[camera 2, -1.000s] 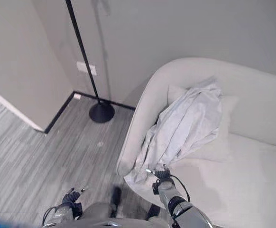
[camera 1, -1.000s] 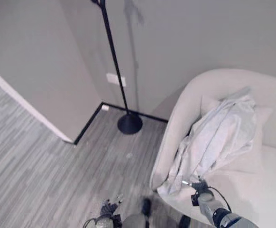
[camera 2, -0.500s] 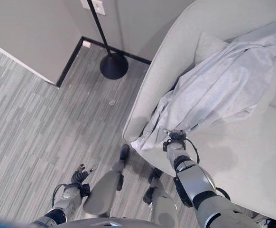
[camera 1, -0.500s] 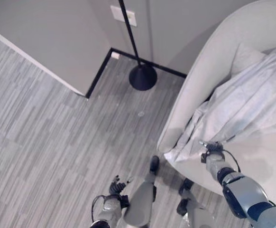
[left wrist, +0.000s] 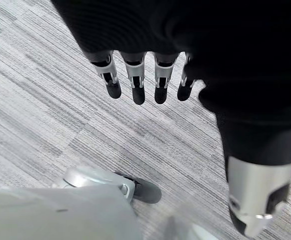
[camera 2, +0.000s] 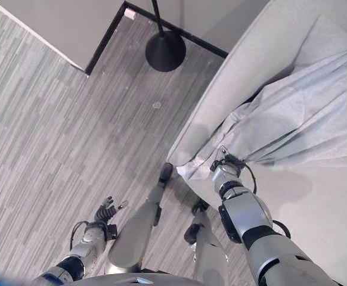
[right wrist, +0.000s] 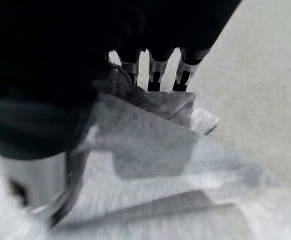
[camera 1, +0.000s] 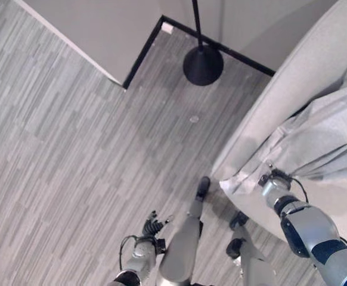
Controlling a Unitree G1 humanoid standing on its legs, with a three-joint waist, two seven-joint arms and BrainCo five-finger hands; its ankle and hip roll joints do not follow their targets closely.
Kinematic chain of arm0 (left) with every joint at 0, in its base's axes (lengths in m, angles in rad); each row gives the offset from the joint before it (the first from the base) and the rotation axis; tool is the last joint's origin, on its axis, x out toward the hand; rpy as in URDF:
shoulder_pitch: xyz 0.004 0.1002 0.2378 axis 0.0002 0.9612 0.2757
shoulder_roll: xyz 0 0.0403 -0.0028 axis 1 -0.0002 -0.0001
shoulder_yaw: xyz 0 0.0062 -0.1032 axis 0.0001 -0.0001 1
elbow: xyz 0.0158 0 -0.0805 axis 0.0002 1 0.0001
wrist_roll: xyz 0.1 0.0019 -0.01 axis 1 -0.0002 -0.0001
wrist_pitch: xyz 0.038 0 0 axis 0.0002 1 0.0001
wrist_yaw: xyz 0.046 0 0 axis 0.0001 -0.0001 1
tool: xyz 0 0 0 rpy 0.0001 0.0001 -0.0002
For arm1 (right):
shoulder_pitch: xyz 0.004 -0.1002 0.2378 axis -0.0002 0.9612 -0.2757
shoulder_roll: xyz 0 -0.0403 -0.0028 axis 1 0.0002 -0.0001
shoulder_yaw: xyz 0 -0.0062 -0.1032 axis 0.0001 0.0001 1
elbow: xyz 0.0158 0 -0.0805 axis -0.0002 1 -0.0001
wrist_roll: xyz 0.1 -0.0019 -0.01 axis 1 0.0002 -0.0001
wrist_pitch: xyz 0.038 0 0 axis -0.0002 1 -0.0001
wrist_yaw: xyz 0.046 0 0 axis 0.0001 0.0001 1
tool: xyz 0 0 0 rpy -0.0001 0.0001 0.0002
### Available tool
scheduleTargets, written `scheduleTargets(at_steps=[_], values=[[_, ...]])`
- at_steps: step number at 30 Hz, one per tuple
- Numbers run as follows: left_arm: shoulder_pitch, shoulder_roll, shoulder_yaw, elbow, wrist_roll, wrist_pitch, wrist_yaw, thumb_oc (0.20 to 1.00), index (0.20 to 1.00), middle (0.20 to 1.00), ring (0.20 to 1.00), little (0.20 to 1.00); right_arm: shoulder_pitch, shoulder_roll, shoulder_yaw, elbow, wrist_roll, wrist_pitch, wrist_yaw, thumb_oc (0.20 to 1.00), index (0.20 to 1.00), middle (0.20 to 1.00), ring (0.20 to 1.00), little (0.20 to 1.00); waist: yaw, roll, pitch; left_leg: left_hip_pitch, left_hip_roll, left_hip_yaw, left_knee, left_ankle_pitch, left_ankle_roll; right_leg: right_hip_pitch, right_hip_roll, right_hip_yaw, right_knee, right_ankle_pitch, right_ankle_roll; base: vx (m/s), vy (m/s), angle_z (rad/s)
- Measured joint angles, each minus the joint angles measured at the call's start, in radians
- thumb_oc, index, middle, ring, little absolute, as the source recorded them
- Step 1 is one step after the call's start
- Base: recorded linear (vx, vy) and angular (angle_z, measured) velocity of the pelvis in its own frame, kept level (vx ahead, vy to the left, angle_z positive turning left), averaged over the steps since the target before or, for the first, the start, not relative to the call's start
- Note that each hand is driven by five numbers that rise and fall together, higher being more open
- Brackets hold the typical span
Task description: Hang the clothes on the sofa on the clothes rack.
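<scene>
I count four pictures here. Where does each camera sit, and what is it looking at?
Left eye view: on the head, looking down at the floor, rack base, sofa and shirt; both arms show, left hand low.
Right eye view: beside it on the head, same scene; right hand at the shirt's edge.
Left wrist view: on the left wrist, along open fingers at the floor.
Right wrist view: on the right wrist, fingers in the shirt.
Both eye views share the rack base, sofa and shirt.
</scene>
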Motion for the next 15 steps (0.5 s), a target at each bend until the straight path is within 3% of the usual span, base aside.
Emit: scheduleTargets(at_steps=[5, 12, 15], values=[[-0.014, 0.017, -0.041, -0.017, 0.004, 0.010, -0.007, 1.000, 1.000, 1.000, 1.000, 1.000, 0.007, -0.045, 0.070, 0.051, -0.004, 0.015, -0.002, 0.200, 0.200, 0.200, 0.200, 0.200, 0.018, 0.001, -0.001, -0.024, -0.005, -0.019, 0.001, 0.004, -0.005, -0.017, -0.001, -0.018, 0.000, -0.003, 0.000, 0.01, 0.031, 0.09], [-0.030, 0.008, -0.038, 0.012, 0.005, 0.016, -0.005, 1.000, 1.000, 1.000, 1.000, 1.000, 0.082, -0.070, 0.066, 0.002, -0.023, 0.017, 0.016, 0.200, 0.200, 0.200, 0.200, 0.200, 0.020, 0.007, -0.006, -0.008, -0.011, -0.025, 0.001, 0.007, -0.001, 0.005, -0.006, -0.026, 0.000, -0.007, 0.003, 0.01, 0.032, 0.05], [-0.043, -0.008, -0.029, 0.035, 0.006, 0.019, -0.003, 1.000, 1.000, 1.000, 1.000, 1.000, 0.138, -0.072, 0.025, -0.041, -0.020, 0.013, 0.077, 0.200, 0.200, 0.200, 0.200, 0.200, 0.012, 0.007, -0.010, 0.030, -0.011, -0.021, -0.002, 0.002, -0.007, 0.038, -0.007, -0.022, 0.000, -0.014, 0.004, 0.00, 0.000, 0.00]])
